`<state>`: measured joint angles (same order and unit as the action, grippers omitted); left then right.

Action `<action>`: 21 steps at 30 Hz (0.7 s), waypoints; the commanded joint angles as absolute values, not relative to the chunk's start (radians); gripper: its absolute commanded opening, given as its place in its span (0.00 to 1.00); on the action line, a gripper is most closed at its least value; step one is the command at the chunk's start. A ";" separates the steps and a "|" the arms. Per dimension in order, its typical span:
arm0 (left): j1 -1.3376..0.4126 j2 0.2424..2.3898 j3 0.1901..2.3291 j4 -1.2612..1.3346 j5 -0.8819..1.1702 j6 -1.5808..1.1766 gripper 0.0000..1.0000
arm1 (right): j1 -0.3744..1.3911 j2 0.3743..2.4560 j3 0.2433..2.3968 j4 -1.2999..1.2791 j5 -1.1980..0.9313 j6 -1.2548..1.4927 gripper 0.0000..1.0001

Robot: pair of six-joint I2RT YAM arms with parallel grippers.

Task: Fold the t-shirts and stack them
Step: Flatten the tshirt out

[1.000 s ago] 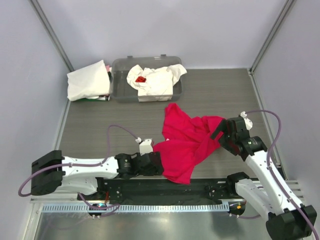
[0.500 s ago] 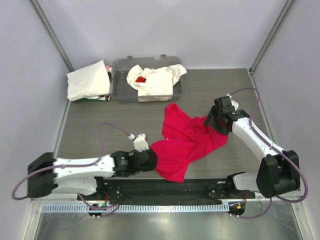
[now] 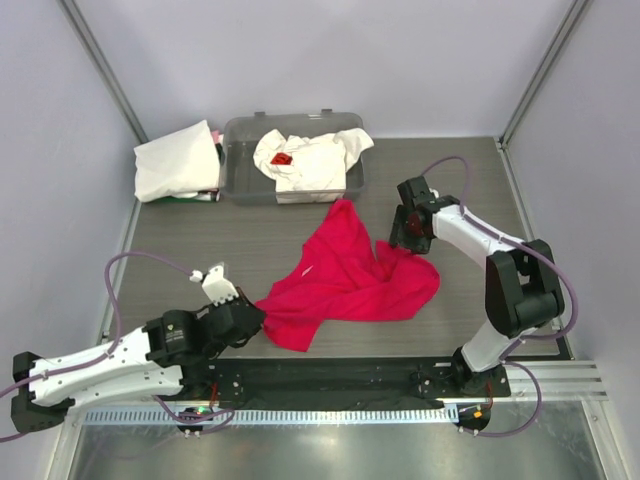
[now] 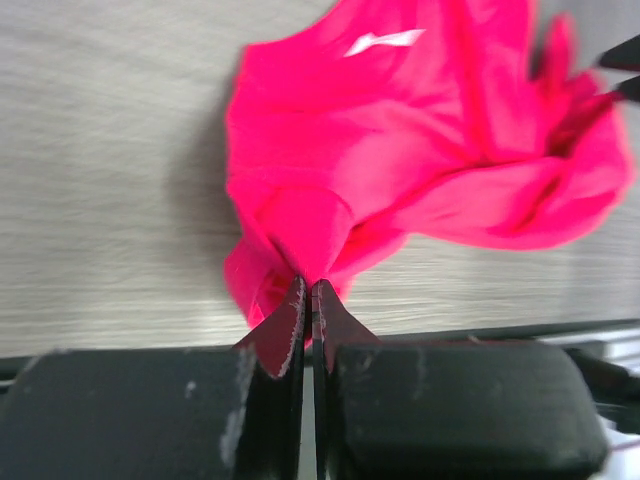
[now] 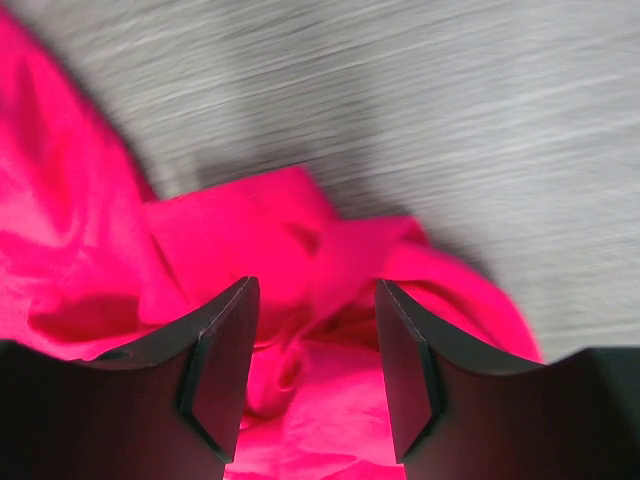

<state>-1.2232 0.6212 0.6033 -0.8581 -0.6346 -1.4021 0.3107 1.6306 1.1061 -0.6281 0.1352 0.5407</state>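
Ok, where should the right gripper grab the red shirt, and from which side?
The bunched fold at the red shirt's far right edge, from above: it stands proud of the table there, and the right gripper sits astride it, jaws open.

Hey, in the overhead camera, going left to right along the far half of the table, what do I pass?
First the folded white t-shirts → clear tub holding a crumpled white t-shirt → right gripper. The red t-shirt lies mostly in the near half, so it's left out.
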 commanded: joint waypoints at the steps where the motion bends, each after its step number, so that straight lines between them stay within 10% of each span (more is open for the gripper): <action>1: -1.221 0.592 0.577 -0.893 -0.666 -1.445 0.00 | 0.360 1.644 1.186 -0.597 0.097 0.494 0.55; 13: -1.221 0.591 0.566 -0.905 -0.661 -1.462 0.00 | 0.482 1.827 1.288 -0.595 0.135 0.425 0.52; 21: -1.221 0.523 0.545 -0.928 -0.678 -1.485 0.00 | 0.492 1.884 1.313 -0.626 0.193 0.410 0.28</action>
